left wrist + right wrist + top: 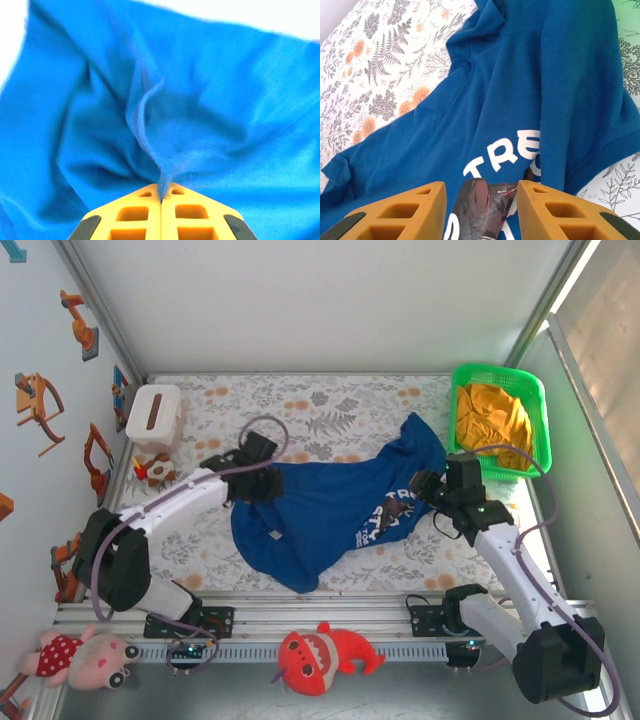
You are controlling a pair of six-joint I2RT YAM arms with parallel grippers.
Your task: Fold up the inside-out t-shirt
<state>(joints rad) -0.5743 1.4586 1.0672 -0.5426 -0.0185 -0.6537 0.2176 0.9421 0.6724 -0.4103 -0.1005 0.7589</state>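
Note:
The royal-blue t-shirt (330,510) lies crumpled across the middle of the floral table cover, one part stretching up toward the basket. White lettering and a dark print show near its right side (510,150). My left gripper (262,483) is at the shirt's left edge. In the left wrist view its yellow fingers (161,192) are shut on a pinched ridge of blue cloth (150,130). My right gripper (425,490) hovers over the printed area. Its fingers (481,187) stand open, with the print lying between them and nothing gripped.
A green basket (535,410) at the back right holds an orange-yellow garment (490,420). A white tissue box (153,412) and a small toy (155,470) sit at the left. A red shark plush (320,655) and a pink doll (85,658) lie by the arm bases.

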